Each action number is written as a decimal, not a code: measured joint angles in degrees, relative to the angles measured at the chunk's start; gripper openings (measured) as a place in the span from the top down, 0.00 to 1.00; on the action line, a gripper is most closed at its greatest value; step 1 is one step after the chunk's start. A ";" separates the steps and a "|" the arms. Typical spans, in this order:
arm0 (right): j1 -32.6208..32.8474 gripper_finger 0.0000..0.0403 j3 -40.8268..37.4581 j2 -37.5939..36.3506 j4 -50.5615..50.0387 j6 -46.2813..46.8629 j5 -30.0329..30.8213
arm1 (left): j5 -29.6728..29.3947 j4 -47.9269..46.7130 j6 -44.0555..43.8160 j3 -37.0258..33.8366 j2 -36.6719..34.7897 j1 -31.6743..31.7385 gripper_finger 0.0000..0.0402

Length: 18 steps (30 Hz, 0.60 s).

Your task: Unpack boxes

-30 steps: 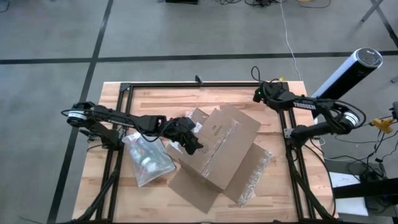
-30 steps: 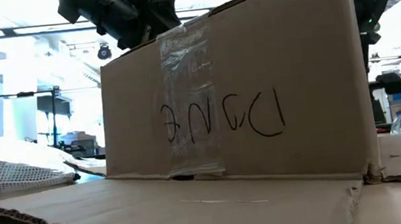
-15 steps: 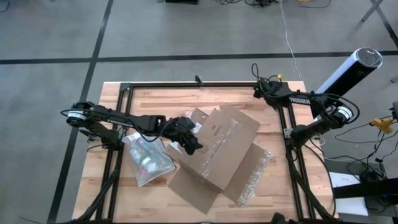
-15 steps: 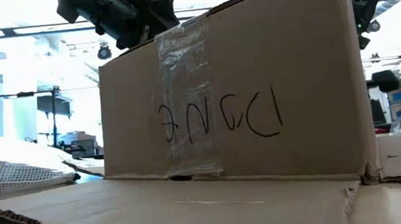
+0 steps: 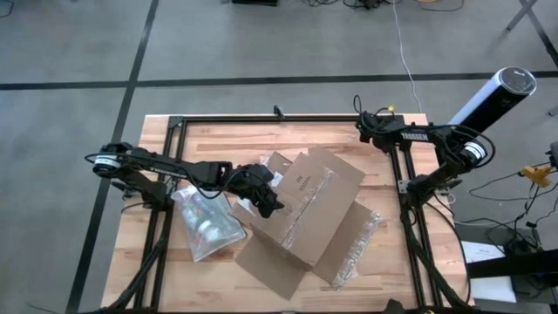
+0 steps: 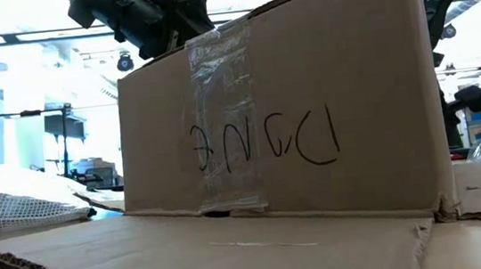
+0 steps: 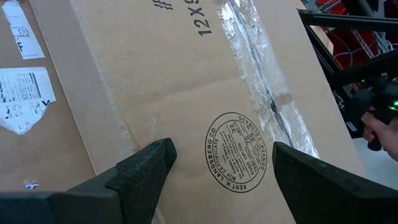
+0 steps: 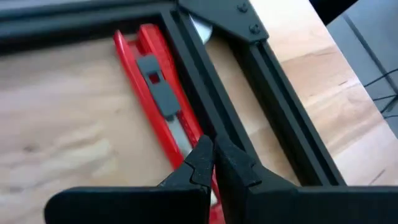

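Sitting near the middle of the wooden surface (image 5: 218,139), the cardboard box (image 5: 305,214) lay turned at an angle, its flaps spread flat toward six o'clock and a strip of clear tape (image 6: 221,119) running down the side that faced the low camera, beside handwritten letters. A white label (image 7: 22,99) showed on one panel in the left wrist view, and a round printed stamp (image 7: 239,152) on another. The left end effector (image 5: 266,199) was at the box's nine o'clock edge, its two fingers (image 7: 146,165) spread apart over the cardboard and clamped on nothing; whether the tips actually touched the panel was hard to judge. Just beside that arm, toward seven o'clock, lay a clear pouch (image 5: 205,227). The right end effector (image 5: 366,131) waited at the surface's two o'clock corner by the black frame (image 8: 205,68), its fingers pressed together right over a red utility knife (image 8: 155,93) that lay along the frame rail.
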 joint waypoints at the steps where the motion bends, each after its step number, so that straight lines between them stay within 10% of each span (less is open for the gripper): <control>1: -0.01 1.00 0.32 0.86 -0.87 -0.46 0.20 | 0.04 0.02 0.00 0.00 -0.04 0.00 0.32; 18: 4.04 1.00 5.60 2.44 -5.03 -1.72 -22.10 | 1.31 0.35 3.98 -0.04 -0.11 0.00 0.32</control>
